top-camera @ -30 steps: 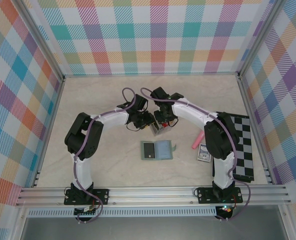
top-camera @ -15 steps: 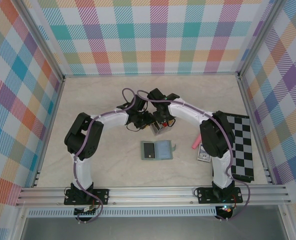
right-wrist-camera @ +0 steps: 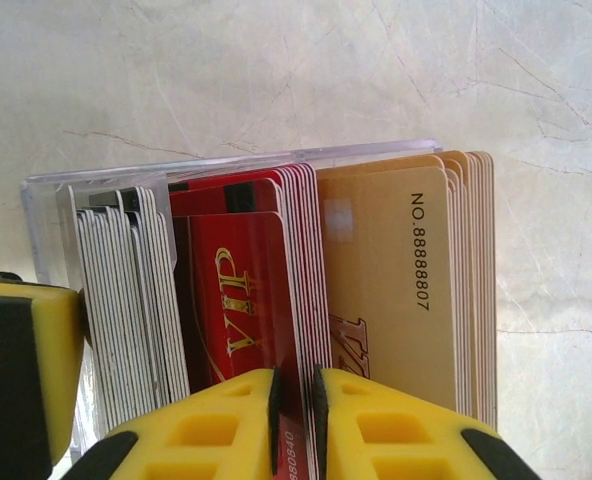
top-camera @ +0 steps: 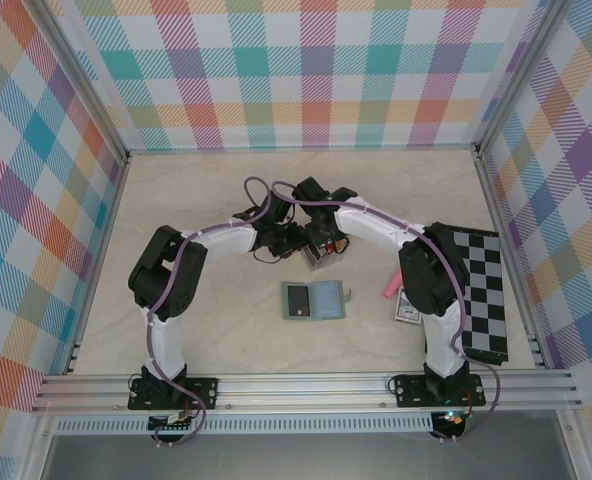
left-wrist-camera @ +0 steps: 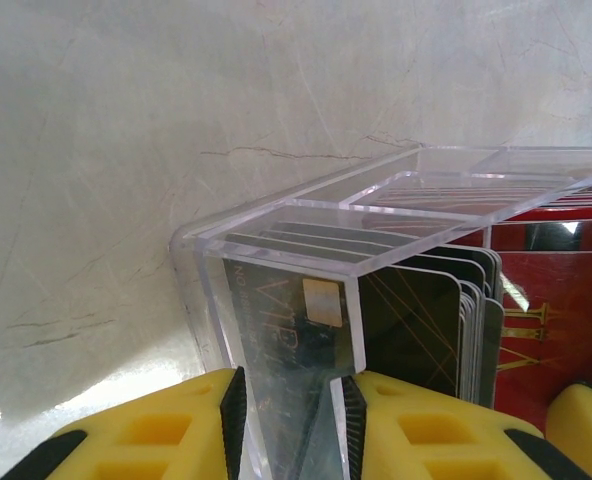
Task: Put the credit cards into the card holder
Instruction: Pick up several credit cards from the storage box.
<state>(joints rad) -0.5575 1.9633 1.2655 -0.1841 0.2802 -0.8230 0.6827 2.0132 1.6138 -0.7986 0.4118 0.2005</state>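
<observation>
Little changed: left gripper (left-wrist-camera: 288, 400) clamps the rack (left-wrist-camera: 296, 215), right gripper (right-wrist-camera: 294, 400) apparently pinches a red card (right-wrist-camera: 236, 300).

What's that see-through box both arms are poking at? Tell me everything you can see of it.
The clear rack looks like glossy transparent plastic with rounded corners and inner dividers. It sits on the pale table, packed with upright credit cards in grey, red and gold stacks. The left gripper pinches one wall; the right gripper pinches red ones inside.
</observation>
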